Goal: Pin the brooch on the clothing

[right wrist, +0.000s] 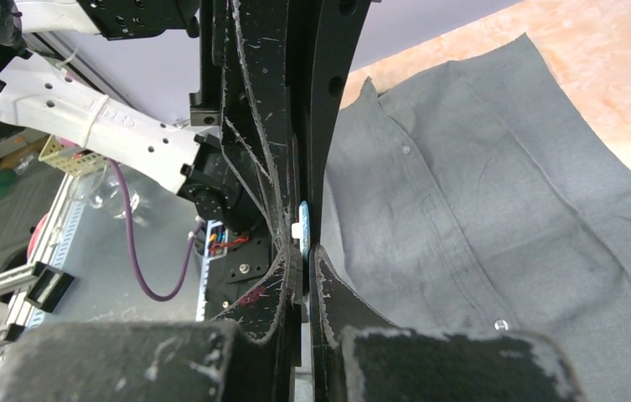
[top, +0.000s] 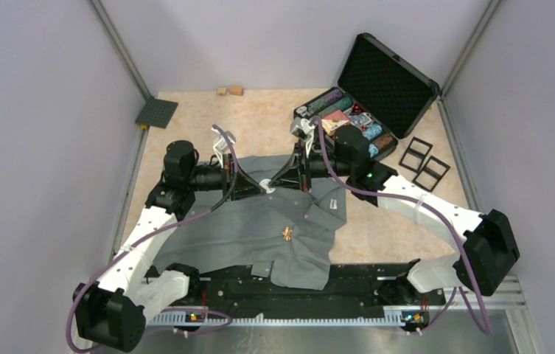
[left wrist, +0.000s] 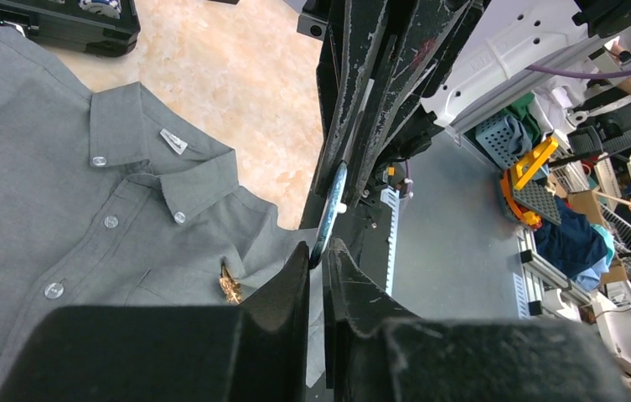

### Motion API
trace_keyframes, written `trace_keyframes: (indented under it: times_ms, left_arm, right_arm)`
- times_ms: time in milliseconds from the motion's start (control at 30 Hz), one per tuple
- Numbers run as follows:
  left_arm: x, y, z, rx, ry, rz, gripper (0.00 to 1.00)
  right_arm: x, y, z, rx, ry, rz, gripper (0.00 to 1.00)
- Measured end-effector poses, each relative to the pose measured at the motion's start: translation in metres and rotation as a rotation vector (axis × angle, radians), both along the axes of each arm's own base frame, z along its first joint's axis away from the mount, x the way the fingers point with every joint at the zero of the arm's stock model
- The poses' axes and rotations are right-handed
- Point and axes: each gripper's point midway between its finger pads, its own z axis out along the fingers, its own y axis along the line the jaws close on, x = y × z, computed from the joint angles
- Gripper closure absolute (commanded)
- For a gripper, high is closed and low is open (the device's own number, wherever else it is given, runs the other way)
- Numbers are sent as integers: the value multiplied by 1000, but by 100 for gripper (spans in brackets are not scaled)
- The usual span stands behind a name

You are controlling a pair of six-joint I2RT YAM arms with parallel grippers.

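One grey shirt (top: 245,232) lies flat in the top view, collar to the right side, hem to the left side, with one gold brooch (top: 287,234) on its chest. In the left wrist view, the left gripper (left wrist: 318,266) pinches one thin blue disc (left wrist: 328,222) that stands on edge. In the right wrist view, the right gripper (right wrist: 305,261) pinches it too.

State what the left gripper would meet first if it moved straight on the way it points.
A thin pale-blue piece right at the left gripper's tips, held in the right gripper, whose fingers lie directly behind it. Depth is unclear; they may already touch.
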Motion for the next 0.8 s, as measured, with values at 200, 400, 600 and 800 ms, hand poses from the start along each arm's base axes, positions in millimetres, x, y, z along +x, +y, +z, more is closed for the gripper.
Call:
trace_keyframes:
  times_ms: [200, 400, 600, 800]
  left_arm:
    - [-2, 0, 2, -6, 5, -9, 100]
    - [-3, 0, 2, -8, 3, -13, 100]
    - [1, 1, 3, 7, -44, 32, 100]
    - [7, 4, -1, 34, -74, 77, 100]
  right_arm:
    - [-1, 0, 1, 0, 1, 5, 100]
    - [1, 1, 0, -7, 10, 13, 61]
    - [1, 2, -1, -7, 23, 9, 40]
    - [5, 2, 8, 26, 26, 0, 45]
